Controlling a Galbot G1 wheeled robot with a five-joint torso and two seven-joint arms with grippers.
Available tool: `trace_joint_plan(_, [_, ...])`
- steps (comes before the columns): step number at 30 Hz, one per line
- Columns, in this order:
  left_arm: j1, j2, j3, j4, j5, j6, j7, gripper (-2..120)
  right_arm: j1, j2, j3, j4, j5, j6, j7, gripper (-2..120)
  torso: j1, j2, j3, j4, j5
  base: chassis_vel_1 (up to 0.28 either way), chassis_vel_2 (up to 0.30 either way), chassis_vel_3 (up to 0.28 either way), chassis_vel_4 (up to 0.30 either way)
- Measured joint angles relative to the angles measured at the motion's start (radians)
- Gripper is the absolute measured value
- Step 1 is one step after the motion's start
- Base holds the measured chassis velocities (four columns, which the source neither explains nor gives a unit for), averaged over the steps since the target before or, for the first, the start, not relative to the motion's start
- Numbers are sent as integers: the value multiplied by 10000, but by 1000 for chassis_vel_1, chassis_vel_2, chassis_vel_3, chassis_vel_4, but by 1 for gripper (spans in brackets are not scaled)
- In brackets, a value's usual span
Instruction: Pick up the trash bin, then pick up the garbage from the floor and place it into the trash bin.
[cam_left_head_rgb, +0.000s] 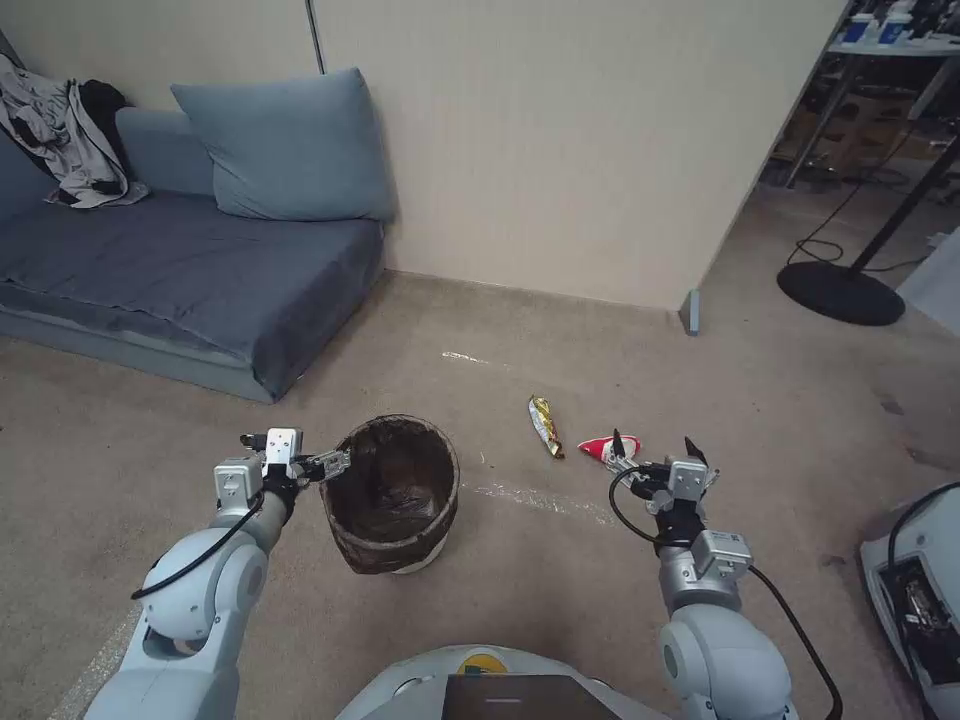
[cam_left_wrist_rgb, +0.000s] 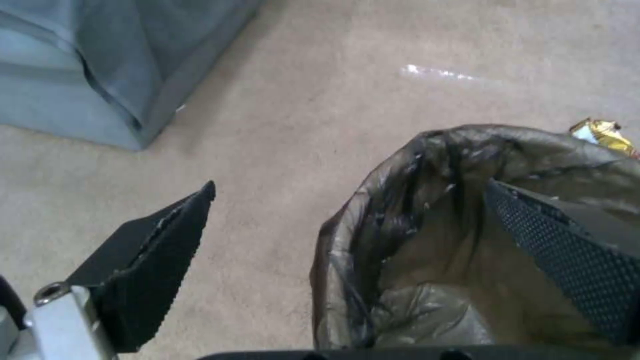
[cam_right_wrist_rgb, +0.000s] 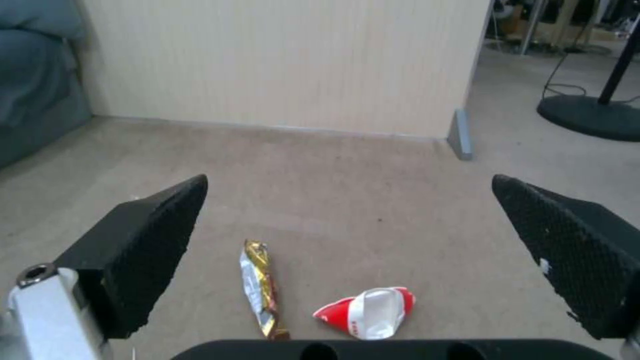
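Left gripper straddles the trash bin rim, fingers spread: one inside the liner, one outside.
Right gripper, also spread, hangs just short of the red-and-white packet; the yellow wrapper lies lengthwise beside it.

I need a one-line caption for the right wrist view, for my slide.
Open right gripper hovers above carpet, facing a gold snack wrapper and a crumpled red-and-white packet.
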Motion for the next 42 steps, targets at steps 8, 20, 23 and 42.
trace_joint_plan(8, [-24, 10, 168, 446, 28, 5, -165, 100, 339, -33, -185, -189, 12, -211, 12, 100, 0, 0, 0, 3, 1, 0, 0, 0, 0])
trace_joint_plan(20, [-128, -117, 484, 1216, 453, -46, -335, 100, 407, -31, -257, -333, 40, -200, 71, 100, 0, 0, 0, 2, 1, 0, 0, 0, 0])
trace_joint_plan(23, [-172, -141, 618, 1395, 630, -56, -337, 100, 434, -29, -267, -362, 45, -195, 76, 100, 0, 0, 0, 2, 1, 0, 0, 0, 0])
trace_joint_plan(42, [-554, -325, 964, 2248, 941, -89, -411, 100, 483, 20, -266, -440, 54, -169, 118, 100, 0, 0, 0, 1, 3, 0, 0, 0, 0])
